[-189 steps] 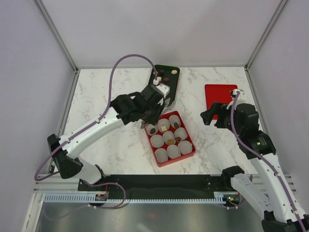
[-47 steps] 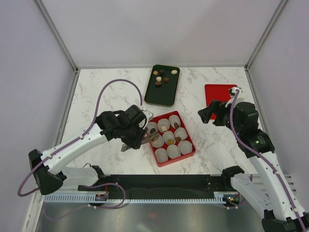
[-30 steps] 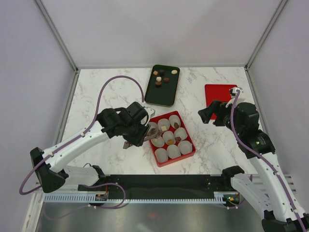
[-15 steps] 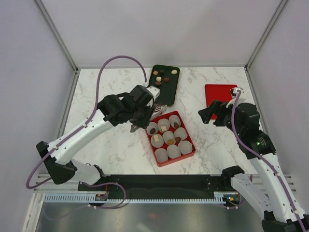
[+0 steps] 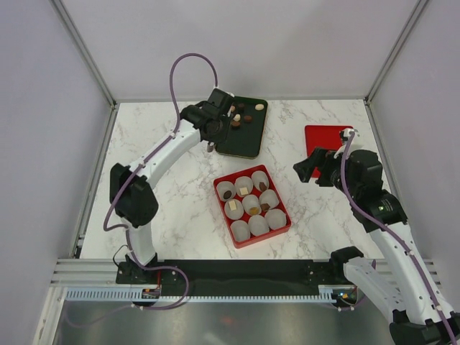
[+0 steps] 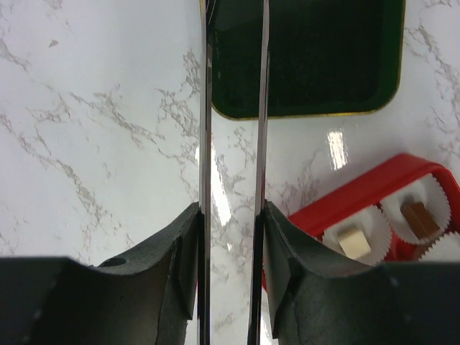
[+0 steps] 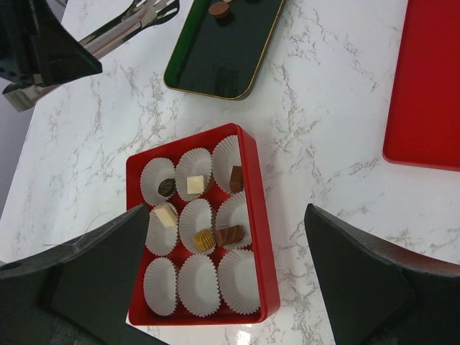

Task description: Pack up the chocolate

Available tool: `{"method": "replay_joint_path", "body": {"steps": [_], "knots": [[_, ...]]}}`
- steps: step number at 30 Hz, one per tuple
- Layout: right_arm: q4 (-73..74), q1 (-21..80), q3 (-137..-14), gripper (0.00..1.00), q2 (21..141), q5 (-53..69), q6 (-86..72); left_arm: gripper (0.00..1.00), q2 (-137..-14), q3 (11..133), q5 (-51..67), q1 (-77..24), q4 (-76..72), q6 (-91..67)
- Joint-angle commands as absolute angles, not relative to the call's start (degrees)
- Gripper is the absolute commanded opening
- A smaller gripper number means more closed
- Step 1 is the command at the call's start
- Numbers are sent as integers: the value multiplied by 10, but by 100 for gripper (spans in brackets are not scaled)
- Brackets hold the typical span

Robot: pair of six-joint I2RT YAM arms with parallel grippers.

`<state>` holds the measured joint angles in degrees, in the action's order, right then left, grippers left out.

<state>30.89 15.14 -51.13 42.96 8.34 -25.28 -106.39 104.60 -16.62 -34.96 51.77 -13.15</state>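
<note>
Several chocolates [image 5: 247, 118] lie on the black tray [image 5: 241, 140], which also shows in the left wrist view [image 6: 323, 57]. Several more sit in the paper cups of the red box [image 5: 241, 241]; the right wrist view shows a dark one [image 7: 167, 187], two cream [image 7: 166, 215], a gold one [image 7: 203, 239] and two brown [image 7: 230, 235]. My left gripper [image 5: 212, 128] [image 6: 231, 208] is shut on metal tongs [image 6: 206, 108] at the tray's left edge. The tong tips are cut off by the frame. My right gripper [image 7: 226, 212] is open and empty, high to the right of the box.
A red lid [image 5: 327, 140] lies flat at the back right, beside my right arm. Three cups in the box's front row [image 7: 198, 284] hold nothing. The left arm's purple cable [image 5: 192, 61] arcs over the back of the table.
My left arm has swung with the tongs from the box's left corner back to the black tray. A cream chocolate now sits in the box's middle-left cup. The right arm has moved only slightly.
</note>
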Motion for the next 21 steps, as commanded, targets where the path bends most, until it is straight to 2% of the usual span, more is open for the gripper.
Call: {"method": "replay_joint_path", "body": {"steps": [1,8,21], "knots": [[302,149,-533,98,439,91,-251,44,-1105,1094,-190,-341,446,-94],[290,150,-528,98,461,94,-248,45,-1174,1107,-152,-319,400,-81],[284,150,-531,98,483,75,-243,48,-1227,1095,-109,-306,359,-70]]}}
